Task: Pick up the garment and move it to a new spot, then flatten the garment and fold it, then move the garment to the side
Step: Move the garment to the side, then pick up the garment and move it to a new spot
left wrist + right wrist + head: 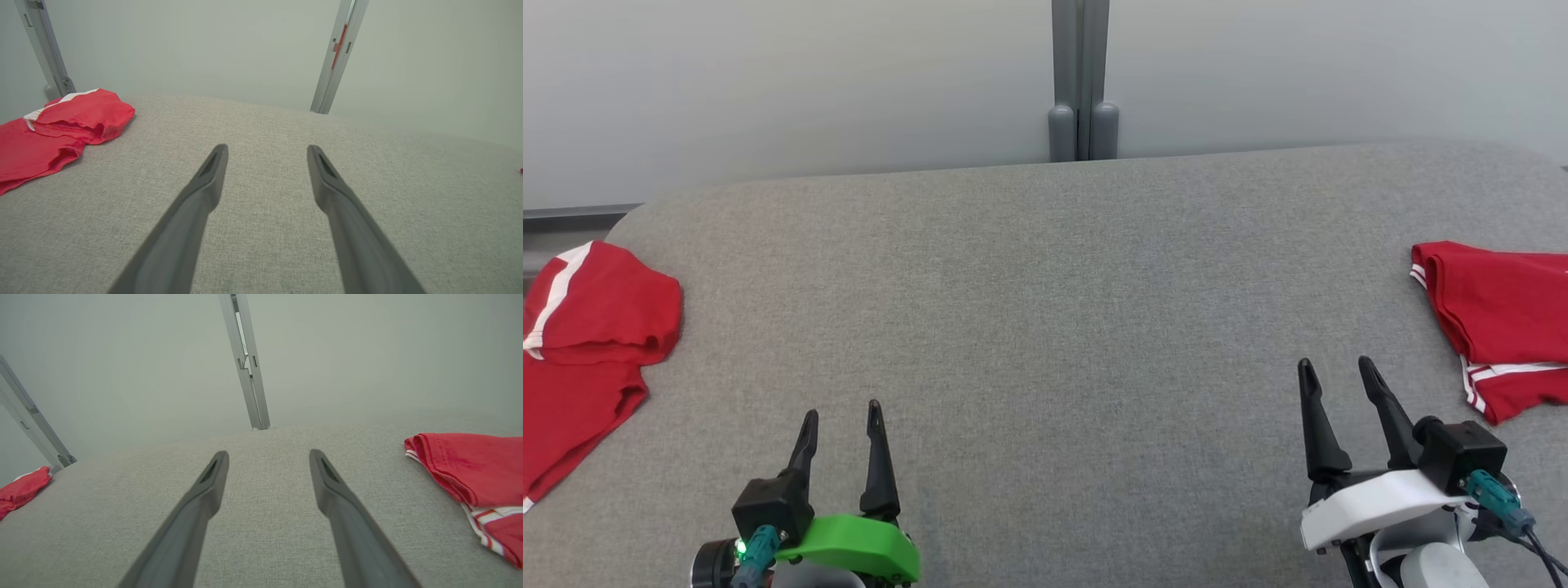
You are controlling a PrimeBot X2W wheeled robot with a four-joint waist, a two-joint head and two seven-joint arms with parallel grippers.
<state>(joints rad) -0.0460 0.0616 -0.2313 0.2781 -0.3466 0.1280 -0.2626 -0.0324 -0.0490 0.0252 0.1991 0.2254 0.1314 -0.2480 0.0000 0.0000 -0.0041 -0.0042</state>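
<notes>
From the head view, a grey worktop point(1045, 286) spreads out in front of the robot. The left hand point(842, 408) sits low on the left side. Its two dark fingers are spread apart and hold nothing. The right hand point(1334, 361) sits low on the right side, also spread apart and holding nothing. The left red garment point(596, 327) lies bunched at the left edge of the worktop, well apart from the left hand. The right red garment point(1503, 302), with white stripes, lies at the right edge, near the right hand but not touching it. A grey post point(1081, 82) stands behind the worktop.

From the left wrist view, the left hand point(267, 147) hangs over bare worktop point(429, 183), fingers wide. The left red garment point(53, 130) lies off to the left.

From the right wrist view, the right hand point(269, 452) has wide fingers over bare worktop point(122, 490). The right red garment point(470, 469) lies to the right, and the left red garment point(22, 490) is far off to the left.
</notes>
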